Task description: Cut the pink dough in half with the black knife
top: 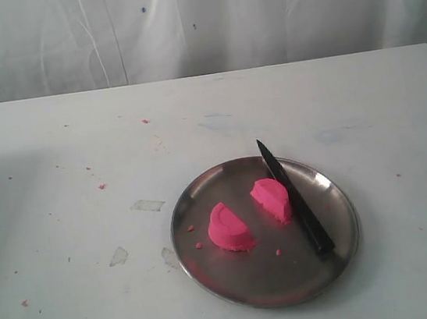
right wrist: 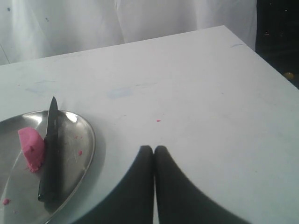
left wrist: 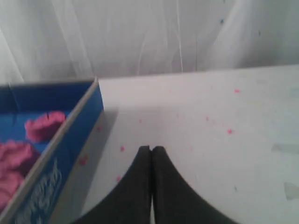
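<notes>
The pink dough lies in two half-round pieces on the steel plate (top: 214,285): one piece (top: 230,228) toward the left, the other (top: 272,200) beside the black knife (top: 295,198). The knife rests on the plate with its point at the far rim, its blade touching the right piece. In the right wrist view the knife (right wrist: 50,151) and one pink piece (right wrist: 31,148) show on the plate (right wrist: 84,158). My right gripper (right wrist: 154,149) is shut and empty over bare table, apart from the plate. My left gripper (left wrist: 151,149) is shut and empty above the table. Neither gripper shows in the exterior view.
A blue box (left wrist: 70,140) holding pink dough lumps (left wrist: 44,125) stands next to the left gripper. Pink crumbs (top: 102,187) are scattered over the white table and on the plate. A white curtain hangs behind. The table's right edge (right wrist: 261,60) runs near the right gripper.
</notes>
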Controlling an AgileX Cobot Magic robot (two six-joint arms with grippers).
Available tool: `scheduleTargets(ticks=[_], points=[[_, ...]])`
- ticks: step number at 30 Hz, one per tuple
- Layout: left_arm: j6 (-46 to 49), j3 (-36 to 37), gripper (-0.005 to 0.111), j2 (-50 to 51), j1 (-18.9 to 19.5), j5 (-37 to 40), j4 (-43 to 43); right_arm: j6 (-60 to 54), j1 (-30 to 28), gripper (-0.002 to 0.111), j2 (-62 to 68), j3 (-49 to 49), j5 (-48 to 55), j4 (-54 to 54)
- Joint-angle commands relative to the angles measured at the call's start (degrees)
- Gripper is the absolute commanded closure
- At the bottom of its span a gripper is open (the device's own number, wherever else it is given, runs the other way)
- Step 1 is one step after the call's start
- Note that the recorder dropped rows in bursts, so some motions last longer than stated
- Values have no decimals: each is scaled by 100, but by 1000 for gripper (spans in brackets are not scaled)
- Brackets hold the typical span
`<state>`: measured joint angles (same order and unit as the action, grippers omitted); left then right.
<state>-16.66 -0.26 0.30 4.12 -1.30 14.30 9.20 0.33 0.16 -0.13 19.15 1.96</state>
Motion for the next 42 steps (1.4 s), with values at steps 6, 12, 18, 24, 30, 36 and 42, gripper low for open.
scheduleTargets(ticks=[6,12,18,24,30,36,42], points=[[368,26,107,-30,-370,1780,-887,-45,-33,108,-16,13,-70,16],[641,26,107,-30,-313,1733,-876,-45,-33,108,-16,13,-70,16],[641,26,107,-30,-313,1733,-876,-45,-33,108,-16,13,-70,16],[641,26,107,-30,-192,1733,-837,-45,-33,108,-16,13,-70,16],[641,26,107,-30,-76,1733,-766,-45,-33,108,-16,13,-70,16],[641,26,107,-30,-76,1733,-741,-45,-33,108,-16,13,-70,16],[641,26,107,-30,-76,1733,-741,-45,-33,108,-16,13,-70,16]])
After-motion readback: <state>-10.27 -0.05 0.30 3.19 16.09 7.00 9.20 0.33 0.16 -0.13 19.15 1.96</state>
